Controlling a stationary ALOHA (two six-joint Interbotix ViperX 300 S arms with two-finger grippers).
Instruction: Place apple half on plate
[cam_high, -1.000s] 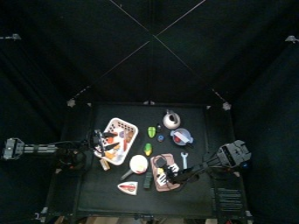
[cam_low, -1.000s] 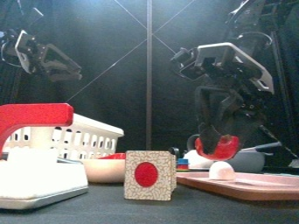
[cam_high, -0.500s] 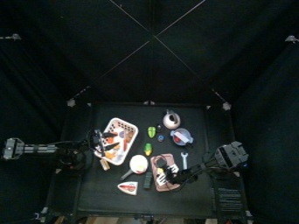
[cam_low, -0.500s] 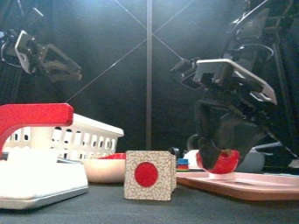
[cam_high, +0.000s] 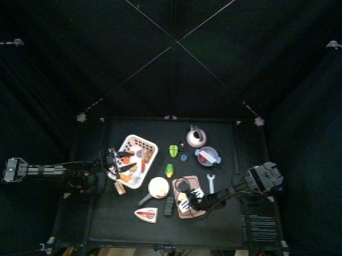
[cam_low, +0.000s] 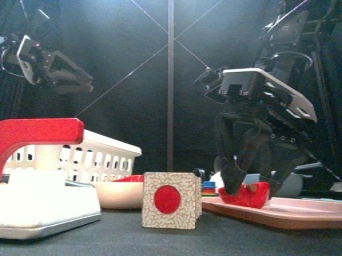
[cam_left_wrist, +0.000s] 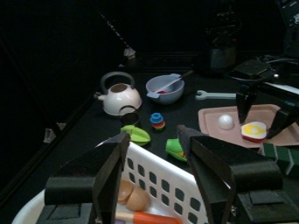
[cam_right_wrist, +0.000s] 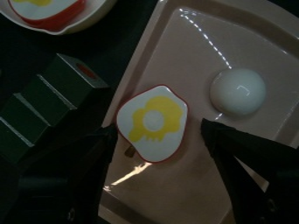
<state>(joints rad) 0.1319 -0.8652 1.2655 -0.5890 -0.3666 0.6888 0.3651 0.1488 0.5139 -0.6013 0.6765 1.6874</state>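
One apple half (cam_right_wrist: 153, 121) flat on pink plate (cam_right_wrist: 233, 166), right end effector (cam_right_wrist: 160, 140) released astride it, left end effector (cam_left_wrist: 160, 175) spread above basket (cam_left_wrist: 158, 188)

The apple half (cam_right_wrist: 153, 122) lies cut face up on the pink plate (cam_right_wrist: 222, 157), showing pale flesh with a yellow centre and a thin red rim of skin. It rests flat toward the plate's left side, close to the rim there. From the front most of its rounded red side shows above the plate's near edge (cam_low: 287, 212). The plate is a shallow rectangular pink tray with a raised rim, sitting at the near right of the table.
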